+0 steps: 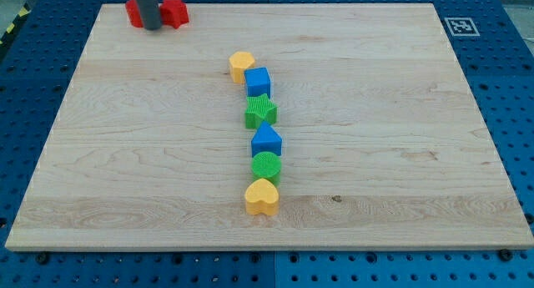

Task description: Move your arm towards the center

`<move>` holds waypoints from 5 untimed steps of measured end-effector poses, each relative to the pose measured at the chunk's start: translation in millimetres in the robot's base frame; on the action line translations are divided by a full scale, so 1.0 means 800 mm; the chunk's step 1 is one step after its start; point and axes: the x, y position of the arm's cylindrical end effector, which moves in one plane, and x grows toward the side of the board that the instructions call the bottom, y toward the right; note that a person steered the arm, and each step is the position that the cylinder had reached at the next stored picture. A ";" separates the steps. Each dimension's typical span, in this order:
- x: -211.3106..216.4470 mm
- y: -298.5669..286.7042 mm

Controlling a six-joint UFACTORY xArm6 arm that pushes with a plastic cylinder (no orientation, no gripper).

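My tip [152, 27] sat touching the red blocks [173, 12], far from the green star [261, 110]. No claw was fitted; the rigid rod needed no hold and should slide freely.

Six blocks [260, 129] in a line mid-board [400, 154]; my tip [152, 27] top left.

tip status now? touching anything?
My tip: no gripper, holds nothing; at the view's top left, between the two red blocks, contact cannot be told.

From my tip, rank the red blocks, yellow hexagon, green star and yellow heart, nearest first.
My tip sits at the view's top left.
1. red blocks, touching the tip
2. yellow hexagon, top of column
3. green star, mid column
4. yellow heart, column's bottom
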 end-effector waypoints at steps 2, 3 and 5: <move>0.042 0.081; 0.046 0.182; 0.159 0.314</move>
